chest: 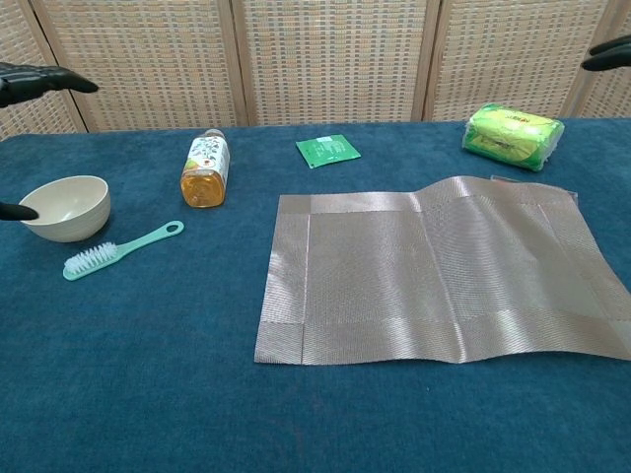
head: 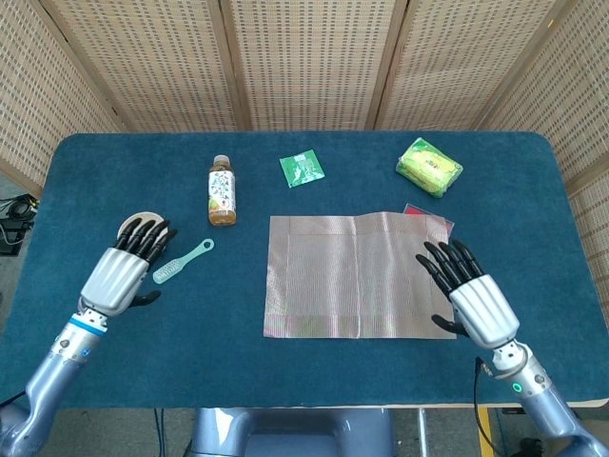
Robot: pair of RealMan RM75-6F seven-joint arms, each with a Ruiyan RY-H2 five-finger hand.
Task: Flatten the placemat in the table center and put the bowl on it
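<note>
The tan woven placemat (head: 357, 276) lies unfolded at the table's center; in the chest view the placemat (chest: 434, 271) still shows a low ripple in its right half. My right hand (head: 473, 300) hovers open over its near right edge, fingers spread and holding nothing; only a fingertip of the right hand (chest: 611, 54) shows in the chest view. The cream bowl (chest: 64, 207) stands upright at the left. My left hand (head: 124, 271) is open above it, so little of the bowl (head: 127, 224) shows in the head view.
A tea bottle (head: 221, 190) lies behind the bowl and a mint brush (head: 181, 261) beside it. A green sachet (head: 302, 168) and a yellow-green pack (head: 429, 167) sit at the back. A red item (head: 430, 211) peeks out by the mat's far right corner.
</note>
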